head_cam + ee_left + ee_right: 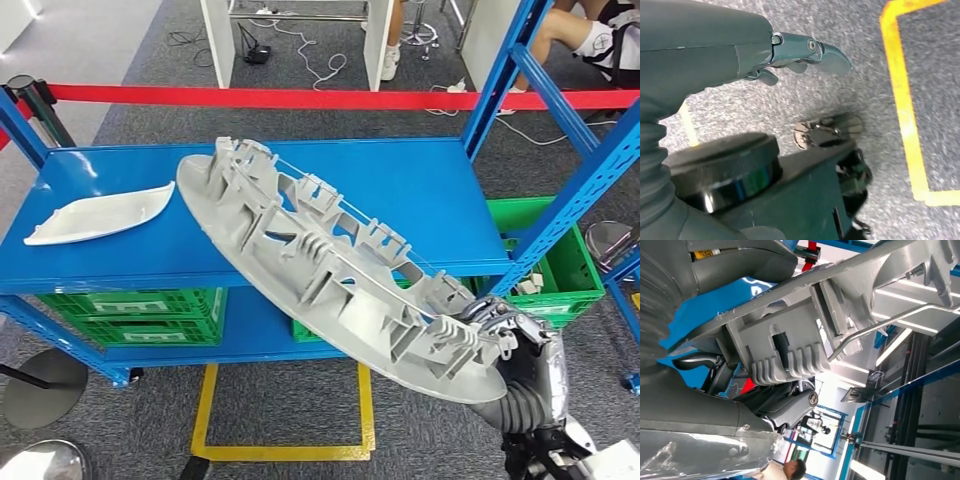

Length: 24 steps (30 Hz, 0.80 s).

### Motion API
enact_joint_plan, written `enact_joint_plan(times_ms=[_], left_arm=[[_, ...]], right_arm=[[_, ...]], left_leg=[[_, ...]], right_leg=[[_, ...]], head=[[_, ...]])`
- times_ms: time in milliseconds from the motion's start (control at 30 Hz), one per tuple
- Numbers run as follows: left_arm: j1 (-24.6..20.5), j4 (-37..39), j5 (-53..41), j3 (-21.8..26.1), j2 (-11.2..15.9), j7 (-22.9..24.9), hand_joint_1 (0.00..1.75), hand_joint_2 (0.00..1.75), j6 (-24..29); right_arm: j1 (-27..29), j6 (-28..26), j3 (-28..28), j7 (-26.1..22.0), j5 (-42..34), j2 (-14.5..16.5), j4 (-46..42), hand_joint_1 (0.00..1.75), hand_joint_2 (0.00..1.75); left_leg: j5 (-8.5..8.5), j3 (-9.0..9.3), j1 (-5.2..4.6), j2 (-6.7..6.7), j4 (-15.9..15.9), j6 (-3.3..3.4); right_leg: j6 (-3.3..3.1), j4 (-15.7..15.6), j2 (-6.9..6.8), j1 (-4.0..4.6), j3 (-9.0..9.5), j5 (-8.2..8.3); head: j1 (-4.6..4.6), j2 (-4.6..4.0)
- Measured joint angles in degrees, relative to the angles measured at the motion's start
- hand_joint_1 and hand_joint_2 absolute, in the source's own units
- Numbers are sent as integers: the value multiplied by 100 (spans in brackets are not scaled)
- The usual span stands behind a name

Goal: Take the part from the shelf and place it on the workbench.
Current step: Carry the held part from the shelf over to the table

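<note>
- Part (332, 270), a long grey moulded plastic panel with ribs and clips on its upturned face, hangs in the air in front of the blue shelf (423, 200), with its far end over the shelf's top board and its near end down at the right hand (490, 335).
- Long axis: it runs on a slant in the head view, from the upper left over the shelf down to the lower right, so the whole length sticks out away from the hand toward the shelf.
- The right hand grips the panel at its near, lower end alone; the fingers (791, 410) hold the panel's end by the ribbed blocks on its upturned face, as the right wrist view shows from close behind.
- The right arm comes in from the lower right corner of the head view, held low with the hand turned up under the panel.
- The left hand (806, 52) hangs toward the grey carpet beside a yellow floor line (904, 115), holding nothing, with its fingers loosely apart.
- The right hand is therefore the only one near the part, and the far end is unsupported.
- A second, smaller white plastic piece (98, 215) lies flat on the shelf's left side, well apart from the panel.
- My judgement: the panel is off the shelf, and carrying it to the desk calls for swinging that long free end away from the shelf uprights (506, 70).
</note>
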Motion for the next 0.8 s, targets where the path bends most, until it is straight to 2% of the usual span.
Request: enact_joint_plan(times_ms=[33, 100, 133, 167, 233, 267, 300, 333, 367, 400, 433, 467, 500, 533, 567, 600, 633, 667, 733, 767, 800], left_arm=[[-1, 0, 0, 11, 13, -5, 0, 175, 9], [0, 0, 1, 33, 37, -14, 0, 175, 20], [1, 0, 1, 42, 49, -18, 0, 175, 26], [2, 0, 1, 50, 62, -21, 0, 175, 33], [10, 0, 0, 67, 91, -24, 0, 175, 42], [18, 0, 0, 74, 103, -26, 0, 175, 43], [28, 0, 0, 78, 114, -30, 0, 175, 43], [33, 0, 0, 80, 125, -34, 0, 175, 41], [37, 0, 0, 81, 133, -37, 0, 175, 39], [37, 0, 0, 82, 144, -40, 0, 175, 37], [36, 0, 0, 83, 154, -43, 0, 175, 35], [36, 0, 0, 83, 163, -47, 0, 175, 35], [36, 0, -1, 84, 169, -51, 0, 175, 36], [33, -1, -2, 84, 174, -56, 0, 175, 38], [24, -1, -8, 84, 174, -61, 0, 175, 40], [13, -2, -15, 84, 174, -68, 0, 175, 42], [1, -3, -21, 84, 173, -74, 0, 175, 43], [-8, -4, -26, 84, 171, -81, 0, 175, 43], [-6, -4, -21, 87, 169, -87, 0, 175, 43], [-1, -4, -16, 90, 167, -89, 0, 175, 43], [4, -4, -8, 94, 163, -92, 0, 175, 43]], right_arm=[[-5, -5, 1, -9, -8, 1, 15, 175, 175], [-22, -17, 3, -18, -23, 2, 32, 175, 175], [-30, -26, 4, -21, -25, 2, 39, 175, 175], [-35, -38, 4, -23, -24, 2, 45, 175, 175], [-34, -63, 4, -24, -13, 3, 60, 175, 175], [-34, -70, 4, -20, -7, 5, 67, 175, 175], [-32, -72, 3, -13, -1, 7, 76, 175, 175], [-29, -69, 3, -4, 3, 8, 89, 175, 175], [-18, -68, 2, 3, 6, 8, 103, 175, 175], [-7, -66, 1, 9, 9, 8, 120, 175, 175], [3, -66, 1, 11, 11, 8, 140, 175, 175], [11, -71, 0, 9, 15, 8, 161, 175, 175], [17, -86, 0, 2, 25, 8, 178, 175, 175], [21, -113, -1, -10, 40, 8, 193, 175, 175], [28, -146, -2, -27, 62, 8, 202, 175, 175], [33, -182, -7, -46, 87, 8, 207, 175, 175], [37, -211, -11, -67, 112, 8, 210, 175, 175], [40, -230, -16, -87, 134, 8, 210, 175, 175], [49, -249, -23, -131, 163, 8, 214, 175, 175], [61, -254, -30, -146, 170, 7, 217, 175, 175], [74, -258, -36, -157, 173, 7, 220, 175, 175]], left_leg=[[56, -58, -16, -3, 1, 0], [163, -142, -41, -5, 3, -26], [218, -165, -37, -3, 0, -51], [274, -182, -30, 0, -8, -84], [335, -224, -15, -2, -25, -155], [229, -267, -13, -6, 26, -193], [10, -335, -7, -8, 182, -231], [-302, -426, 10, -10, 466, -266], [-615, -525, 25, -8, 847, -295], [-828, -607, 42, -7, 1249, -320], [-895, -634, 54, -7, 1553, -340], [-824, -582, 66, -6, 1686, -357], [-668, -436, 77, -6, 1626, -370], [-511, -186, 90, -6, 1364, -382], [-467, 130, 101, -9, 962, -398], [-509, 432, 102, -21, 526, -382], [-583, 647, 99, -32, 190, -349], [-657, 747, 86, -43, -8, -301], [-594, 687, 70, -33, -54, -169], [-535, 631, 69, -21, -52, -110], [-467, 566, 74, -7, -56, -56]], right_leg=[[-51, -366, -1, 23, 280, 144], [-131, -1234, -1, 66, 873, 160], [-149, -1519, 1, 86, 1030, 103], [-154, -1664, 4, 103, 1087, 58], [-187, -1708, 2, 102, 991, 154], [-223, -1718, -4, 89, 942, 221], [-256, -1730, -11, 70, 881, 300], [-278, -1731, -16, 60, 806, 378], [-293, -1725, -16, 59, 722, 456], [-289, -1713, -17, 58, 627, 530], [-279, -1694, -19, 54, 524, 599], [-265, -1667, -21, 49, 419, 661], [-248, -1636, -23, 39, 311, 720], [-227, -1601, -22, 29, 207, 778], [-200, -1565, -20, 28, 115, 832], [-170, -1533, -19, 30, 42, 884], [-138, -1519, -18, 33, -2, 940], [-107, -1521, -20, 37, -28, 999], [-39, -1549, -14, 18, -63, 1101], [-7, -1510, -9, 9, -104, 1040], [23, -1378, -4, 1, -169, 863]], head=[[0, 0], [-6, 0], [-5, 0], [-3, 0], [9, 0], [3, 0], [-6, 0], [-16, 0], [-27, 0], [-30, 0], [-29, 0], [-29, 0], [-29, 0], [-29, 0], [-32, 0], [-29, 0], [-25, 0], [-29, 0], [-34, 0], [-33, 0], [-23, 0]])
